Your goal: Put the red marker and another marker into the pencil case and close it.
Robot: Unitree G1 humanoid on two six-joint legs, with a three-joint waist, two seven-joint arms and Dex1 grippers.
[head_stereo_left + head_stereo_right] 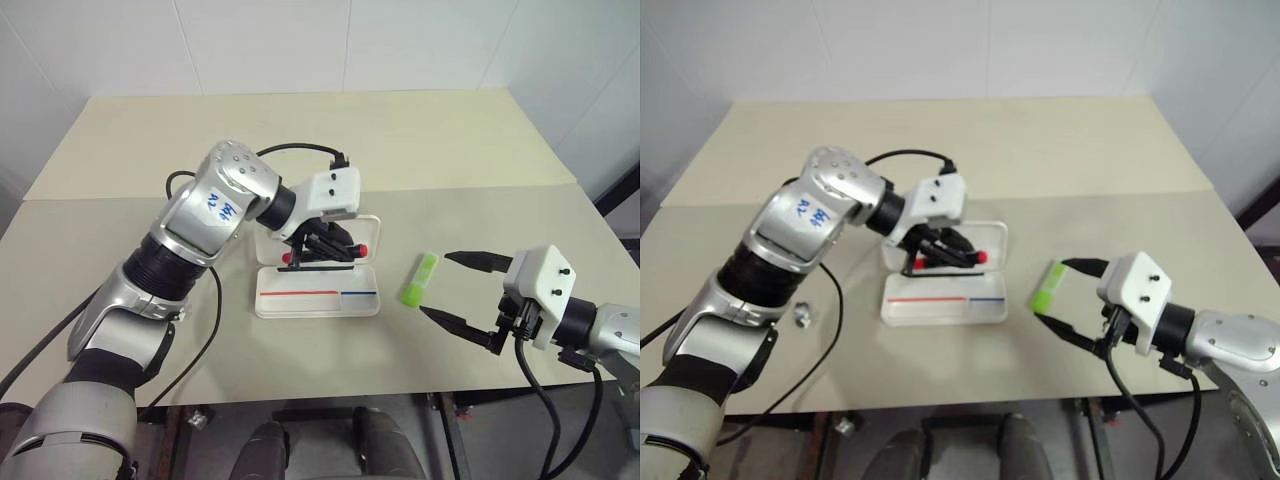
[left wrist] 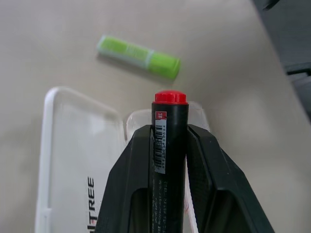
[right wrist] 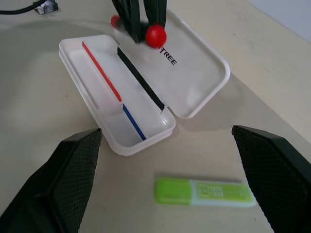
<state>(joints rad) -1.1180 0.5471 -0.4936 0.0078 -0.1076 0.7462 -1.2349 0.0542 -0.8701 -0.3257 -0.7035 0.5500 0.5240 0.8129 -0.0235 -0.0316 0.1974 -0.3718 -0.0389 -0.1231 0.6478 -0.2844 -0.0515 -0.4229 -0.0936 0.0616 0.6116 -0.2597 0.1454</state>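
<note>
Gaping wide, right claw (image 1: pixel 458 290) hangs empty at counter (image 1: pixel 120 200) near edge, green marker (image 1: pixel 420 278) lying between its fingers; beyond, left claw (image 1: pixel 322 247) clamps red marker (image 2: pixel 166 145) over open pencil case (image 1: pixel 318 292).

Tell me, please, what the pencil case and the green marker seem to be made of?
The pencil case looks like hard white plastic, slightly translucent and glossy: its open lid keeps a stiff moulded rim. The green marker also looks plastic, with a smooth bright barrel and a paler printed label end.
</note>
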